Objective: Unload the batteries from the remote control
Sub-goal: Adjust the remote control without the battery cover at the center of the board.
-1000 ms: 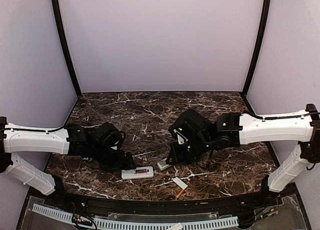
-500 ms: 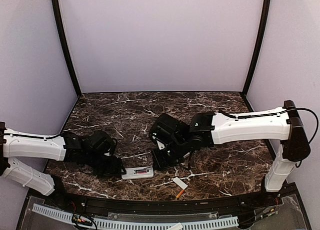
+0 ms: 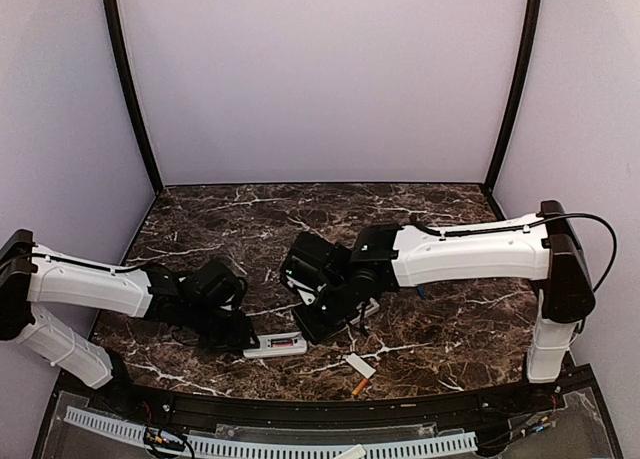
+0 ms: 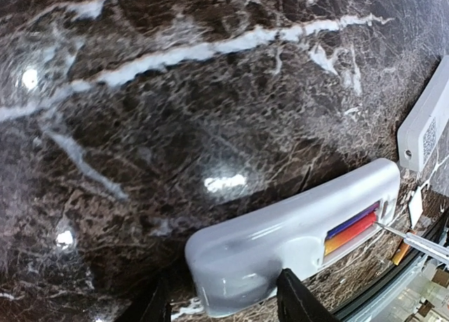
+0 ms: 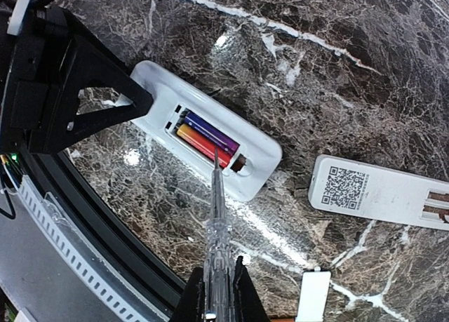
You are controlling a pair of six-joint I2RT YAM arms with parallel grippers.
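Right gripper (image 5: pixel 219 294) pinches our pick (image 5: pixel 216 217), tip over batteries (image 5: pixel 203 138) seated in remote (image 5: pixel 261 157) bay. Left gripper (image 4: pixel 223 302) straddles remote's end; we cannot tell if clamped. Risk: loose hold, remote skids, tip slips.

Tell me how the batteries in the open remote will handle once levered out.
The batteries are smooth thin cylinders, so they will probably roll on the glossy table. They sit snug in the remote, so may pop out suddenly.
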